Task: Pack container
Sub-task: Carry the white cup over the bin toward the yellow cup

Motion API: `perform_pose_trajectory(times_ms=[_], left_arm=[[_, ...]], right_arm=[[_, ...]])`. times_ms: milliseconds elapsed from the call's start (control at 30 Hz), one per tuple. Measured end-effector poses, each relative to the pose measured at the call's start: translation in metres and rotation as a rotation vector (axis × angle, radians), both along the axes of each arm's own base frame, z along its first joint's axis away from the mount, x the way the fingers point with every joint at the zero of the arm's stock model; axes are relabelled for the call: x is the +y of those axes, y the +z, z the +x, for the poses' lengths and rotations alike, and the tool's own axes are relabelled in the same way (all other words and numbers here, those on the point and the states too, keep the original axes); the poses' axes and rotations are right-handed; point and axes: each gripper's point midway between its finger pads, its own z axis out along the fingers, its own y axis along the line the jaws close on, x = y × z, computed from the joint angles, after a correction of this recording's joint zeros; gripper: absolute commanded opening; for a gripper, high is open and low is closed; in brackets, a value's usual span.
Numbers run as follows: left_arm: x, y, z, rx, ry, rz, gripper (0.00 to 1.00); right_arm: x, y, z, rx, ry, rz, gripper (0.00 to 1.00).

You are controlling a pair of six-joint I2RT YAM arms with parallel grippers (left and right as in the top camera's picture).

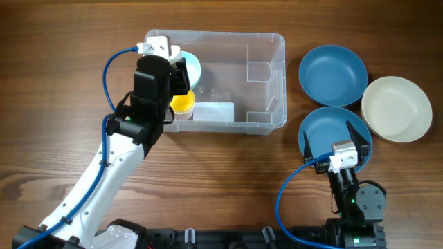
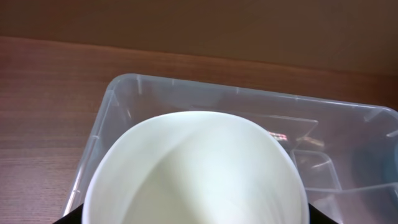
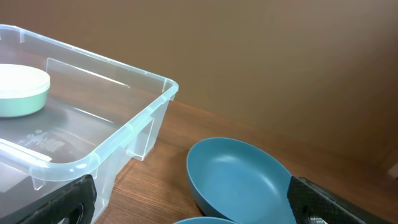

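apparently the bowl is poised high over the bin, upper left, for setting down; grip of the left tool cannot be told; the right tool is spread wide.

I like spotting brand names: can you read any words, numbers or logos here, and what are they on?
None can be read.
The clear bottom of the container: pale print shows in the right wrist view, too small and blurred to read.
Nothing else shows writing.
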Motion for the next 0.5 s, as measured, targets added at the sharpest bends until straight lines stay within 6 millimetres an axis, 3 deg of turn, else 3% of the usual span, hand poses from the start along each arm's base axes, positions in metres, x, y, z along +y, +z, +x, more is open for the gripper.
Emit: perform_pose_trajectory(times_ms=[500], left_arm=[[0.0037,0.0106,0.0017,-0.036,0.032,-0.021,0.3]], right_arm=[[0.0,0.0,0.0,0.0,0.0,0.0,1.0]])
